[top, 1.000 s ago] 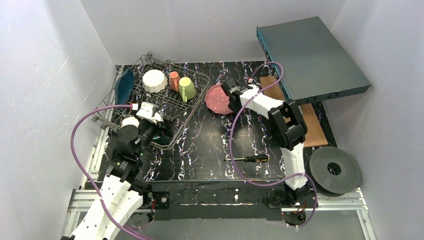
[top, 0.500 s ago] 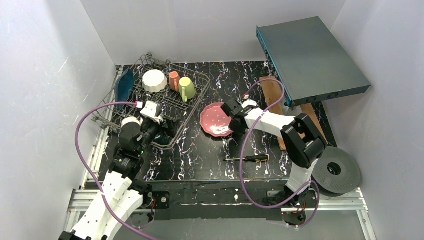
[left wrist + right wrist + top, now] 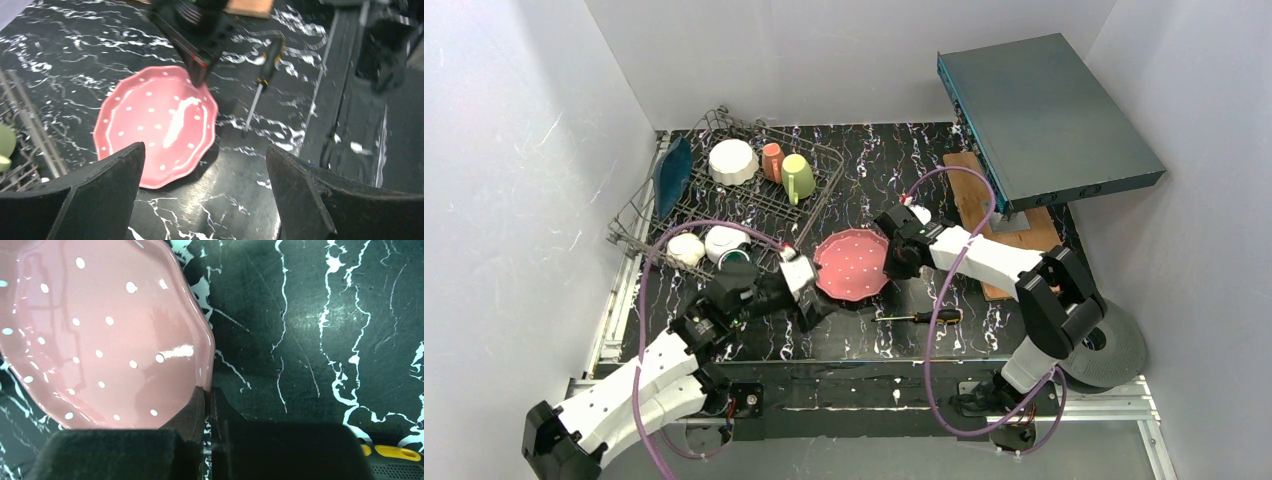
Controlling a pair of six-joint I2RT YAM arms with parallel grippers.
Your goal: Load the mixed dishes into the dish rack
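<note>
Pink dotted plate (image 3: 852, 265), rim clamped within right end effector (image 3: 205, 396); left end effector (image 3: 204, 152) apart.

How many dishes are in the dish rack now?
7: blue leaf plate at left; white bowl, salmon cup, yellow-green mug at the far end; cream bowl, white dish, green cup near end. None seems hidden.

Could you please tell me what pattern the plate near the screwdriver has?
That plate is pink with white dots, clearest in the right wrist view.
</note>
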